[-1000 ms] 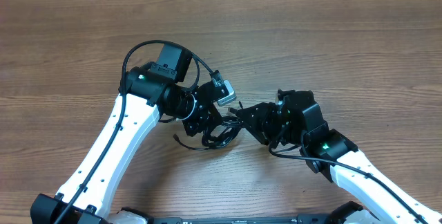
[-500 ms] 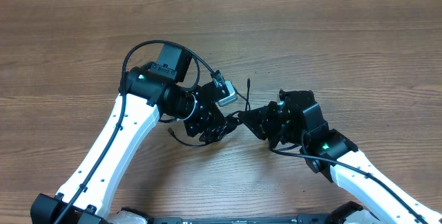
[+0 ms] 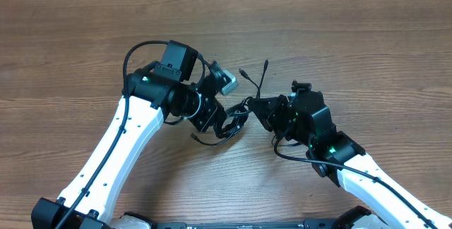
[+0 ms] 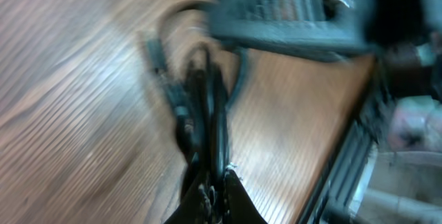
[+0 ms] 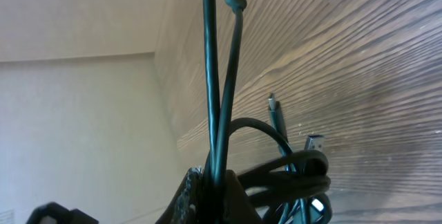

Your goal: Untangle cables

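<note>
The cables are thin black cords in a small tangle, held between my two grippers well above the wooden table. Two loose ends with plug tips stick up toward the far side. My left gripper is shut on the cables; its wrist view is blurred and shows the strands running out from its fingertips. My right gripper is shut on two strands that rise from its jaws, with coiled loops and metal plugs to the right.
Thicker black arm wires loop over the left arm and under the right arm. A short cable end hangs in the air near the left gripper.
Both grippers have moved toward the far side with the tangle. Two cable ends have swung up and out behind the right gripper. The left wrist has rotated.
</note>
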`<control>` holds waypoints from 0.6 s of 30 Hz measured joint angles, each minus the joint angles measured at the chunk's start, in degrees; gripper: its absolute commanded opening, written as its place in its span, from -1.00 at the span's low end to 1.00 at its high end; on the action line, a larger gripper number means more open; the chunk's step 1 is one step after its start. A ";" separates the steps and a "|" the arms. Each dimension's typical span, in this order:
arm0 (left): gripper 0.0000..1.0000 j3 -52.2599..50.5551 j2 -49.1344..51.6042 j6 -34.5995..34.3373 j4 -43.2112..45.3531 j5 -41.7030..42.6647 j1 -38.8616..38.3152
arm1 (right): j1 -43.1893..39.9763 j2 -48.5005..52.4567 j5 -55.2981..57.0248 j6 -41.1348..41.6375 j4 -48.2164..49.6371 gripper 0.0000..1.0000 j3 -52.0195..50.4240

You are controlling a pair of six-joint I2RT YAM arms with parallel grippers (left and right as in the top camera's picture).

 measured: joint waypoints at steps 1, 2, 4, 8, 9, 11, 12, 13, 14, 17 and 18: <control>-0.91 0.00 0.00 -3.39 1.31 -1.44 0.00 | 0.00 0.00 0.33 -0.20 -0.28 -0.92 0.00; -0.74 0.00 0.00 -6.99 2.67 -2.62 -0.13 | -0.02 0.00 0.63 -0.24 -0.42 -0.92 0.00; -0.30 0.00 0.00 -16.33 6.14 -5.51 -0.39 | -0.04 0.00 1.31 -0.28 -0.72 -0.92 0.00; 0.53 0.02 0.00 -24.09 10.23 -8.70 -0.22 | -0.22 0.13 2.45 -0.70 -1.81 -0.92 0.00; 0.57 0.02 0.00 -24.92 10.49 -9.05 -0.22 | -0.22 0.13 2.58 -0.68 -1.77 -0.92 0.00; 0.58 0.02 0.00 -26.29 10.54 -9.46 -0.22 | -0.26 0.13 2.86 -0.59 -1.77 -0.92 0.00; 0.59 0.02 0.00 -26.69 10.40 -9.60 -0.22 | -0.26 0.13 3.15 -0.50 -1.75 -0.92 0.00; 0.60 0.02 0.00 -26.86 10.08 -9.60 -0.22 | -0.26 0.13 3.41 -0.22 -1.75 -0.92 0.00; 0.60 0.02 0.00 -27.06 9.44 -9.57 -0.22 | -0.26 0.13 3.63 0.22 -1.75 -0.92 0.00; 0.62 0.02 0.00 -27.69 6.36 -9.09 -0.22 | -0.24 0.13 4.52 2.40 -1.75 -0.92 0.00; 0.62 0.04 0.00 -27.89 5.05 -8.63 -0.22 | -0.26 0.13 5.01 3.54 -1.73 -0.92 0.00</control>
